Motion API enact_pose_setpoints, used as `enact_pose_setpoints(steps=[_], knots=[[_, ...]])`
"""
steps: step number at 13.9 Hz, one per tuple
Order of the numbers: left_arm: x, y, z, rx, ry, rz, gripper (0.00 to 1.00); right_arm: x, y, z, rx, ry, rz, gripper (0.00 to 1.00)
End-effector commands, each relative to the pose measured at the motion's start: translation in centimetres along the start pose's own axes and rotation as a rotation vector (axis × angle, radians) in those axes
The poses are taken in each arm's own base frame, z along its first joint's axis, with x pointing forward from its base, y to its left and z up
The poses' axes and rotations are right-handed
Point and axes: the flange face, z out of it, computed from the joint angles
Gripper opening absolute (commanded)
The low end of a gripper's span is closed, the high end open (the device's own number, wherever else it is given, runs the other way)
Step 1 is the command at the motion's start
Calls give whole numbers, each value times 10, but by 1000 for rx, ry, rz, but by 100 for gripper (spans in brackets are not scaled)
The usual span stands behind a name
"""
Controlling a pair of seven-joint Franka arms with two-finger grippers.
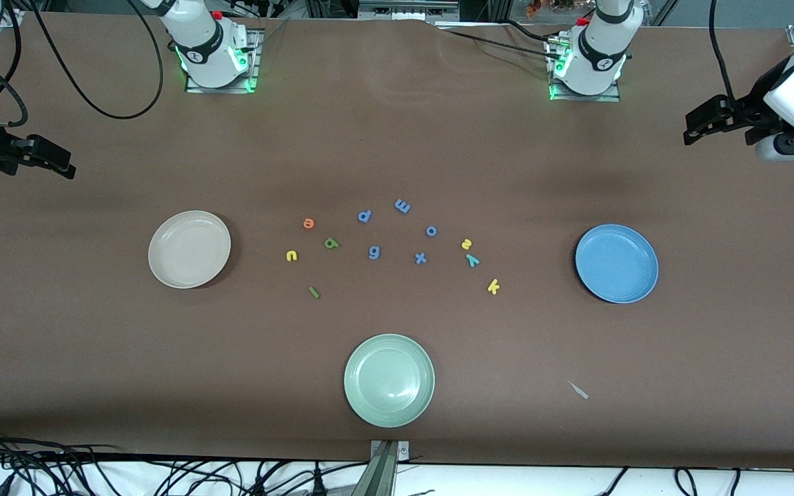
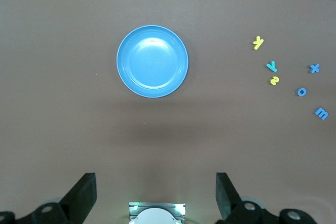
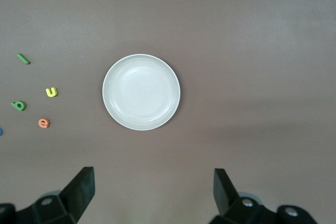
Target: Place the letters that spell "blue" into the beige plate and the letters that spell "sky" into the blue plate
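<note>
1. Lying nearest the camera, the green plate (image 1: pixel 389 379) sits unused, well away from both grippers.
2. Scattered mid-desk, between the two raised grippers: "blue" letters u (image 1: pixel 291 255), e (image 1: pixel 308 222), b (image 1: pixel 331 242), l (image 1: pixel 313 292); "sky" letters s (image 1: pixel 466 243), k (image 1: pixel 493 286), y (image 1: pixel 472 260).
3. Beige plate (image 1: pixel 189 249) empty near the right gripper (image 1: pixel 59 165); blue plate (image 1: pixel 616 263) empty near the left gripper (image 1: pixel 697 127).
4. Both wait, jaws spread wide, holding nothing.

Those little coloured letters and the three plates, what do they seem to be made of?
The letters, such as the yellow "k", look like soft foam: matte, flat-cut, with no shine. The blue plate, beige plate and pale green plate look like smooth hard plastic, perhaps melamine; each shows a soft light glint.
</note>
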Motion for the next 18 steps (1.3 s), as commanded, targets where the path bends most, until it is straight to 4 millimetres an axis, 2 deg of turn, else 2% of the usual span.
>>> enact_pose_setpoints(steps=[1, 13, 18], knots=[[-1, 3, -6, -22, -7, -3, 100, 2, 1, -5, 7, 7, -6, 100], [0, -2, -5, -17, -9, -8, 100, 2, 1, -5, 7, 7, -9, 100], [0, 11, 2, 12, -35, 19, 100, 2, 1, -5, 7, 7, -11, 100]])
